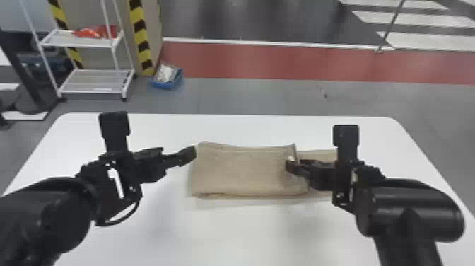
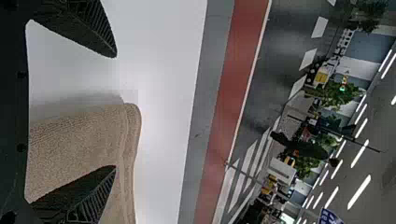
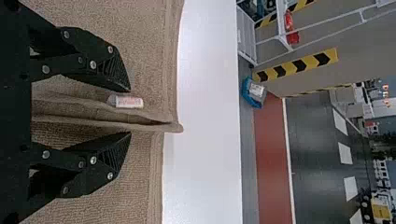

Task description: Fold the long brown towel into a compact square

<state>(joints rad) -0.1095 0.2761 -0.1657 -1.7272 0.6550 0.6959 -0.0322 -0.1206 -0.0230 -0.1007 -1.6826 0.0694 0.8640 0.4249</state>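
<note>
One brown towel [image 1: 244, 169] lies partly folded on the bench [image 1: 229, 233] before you, its right part under your right pincer [image 1: 292, 165], whose fingers stand apart on either side of the raised edge and its white label [image 3: 129, 101]. Your left pincer [image 1: 189, 154], also spread, is at the towel's left end, one finger over the cloth, the other beyond it.
</note>
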